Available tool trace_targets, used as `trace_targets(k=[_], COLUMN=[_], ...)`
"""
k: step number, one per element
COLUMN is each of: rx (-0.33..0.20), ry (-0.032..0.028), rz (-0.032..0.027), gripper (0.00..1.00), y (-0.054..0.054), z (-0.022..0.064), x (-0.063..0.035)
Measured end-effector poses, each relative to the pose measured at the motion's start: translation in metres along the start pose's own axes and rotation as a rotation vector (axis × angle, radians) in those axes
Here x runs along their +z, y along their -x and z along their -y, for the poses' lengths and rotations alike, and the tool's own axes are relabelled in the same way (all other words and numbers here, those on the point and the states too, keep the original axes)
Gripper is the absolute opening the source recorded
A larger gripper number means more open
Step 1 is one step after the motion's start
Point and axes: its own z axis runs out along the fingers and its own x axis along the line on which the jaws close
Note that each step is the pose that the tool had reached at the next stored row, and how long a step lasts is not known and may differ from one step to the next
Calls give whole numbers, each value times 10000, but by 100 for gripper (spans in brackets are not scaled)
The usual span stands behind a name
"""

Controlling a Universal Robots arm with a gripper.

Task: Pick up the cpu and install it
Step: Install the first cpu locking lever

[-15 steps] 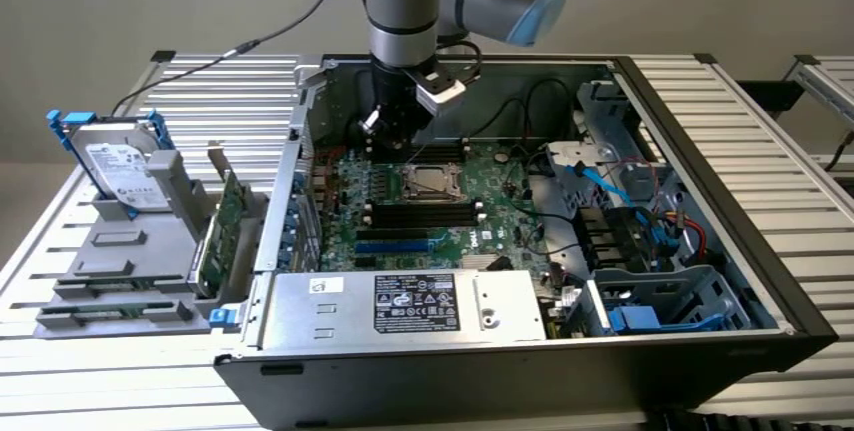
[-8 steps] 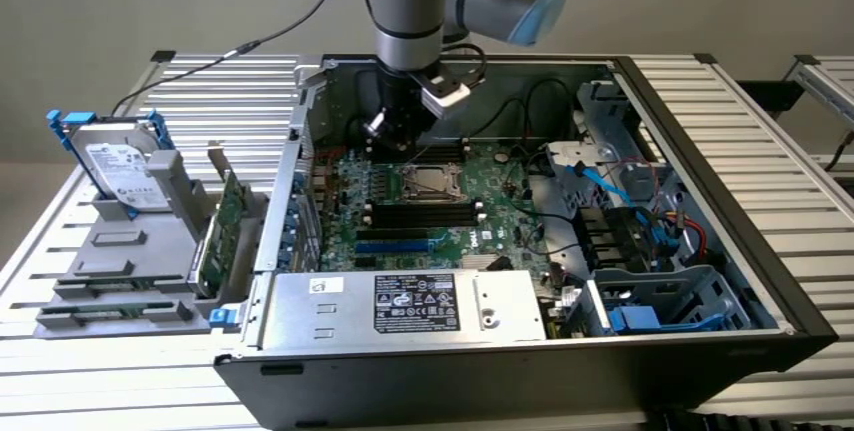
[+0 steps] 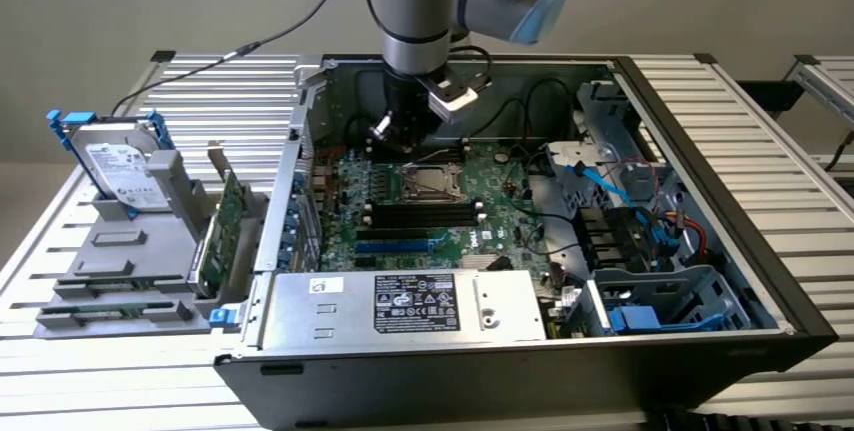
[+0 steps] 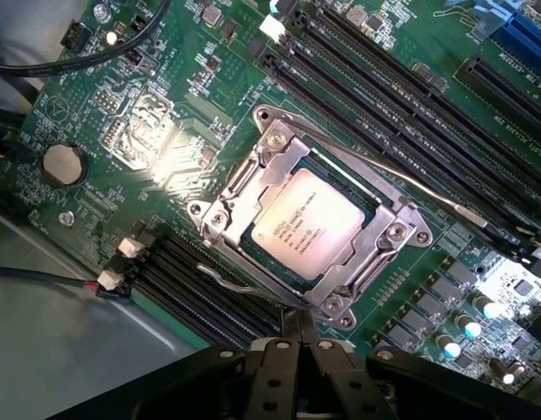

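Silver-grey, one cpu [image 4: 306,226] sits in its one socket [image 4: 253,179] (frame unlatched), the hand [image 4: 300,337] above pressed together, holding nothing

The cpu [image 4: 307,223] sits in its metal socket frame [image 4: 253,179], with the closed, empty hand [image 4: 301,325] just beside it.

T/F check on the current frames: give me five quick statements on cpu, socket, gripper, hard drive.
1. The cpu sits inside the socket frame on the motherboard. True.
2. The gripper is holding the cpu. False: it is shut and empty, beside the socket.
3. The hard drive is mounted inside the case. False: it stands outside, at the exterior view's left.
4. The arm reaches into the open computer case. True.
5. The cpu lies face-down. False: its printed metal top faces up.
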Motion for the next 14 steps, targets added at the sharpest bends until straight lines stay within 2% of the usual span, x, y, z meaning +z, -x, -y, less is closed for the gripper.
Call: trace_targets(k=[14], rx=[0], ry=[-14], rz=[-9], gripper=[11], y=[-53], z=[-71], x=[57])
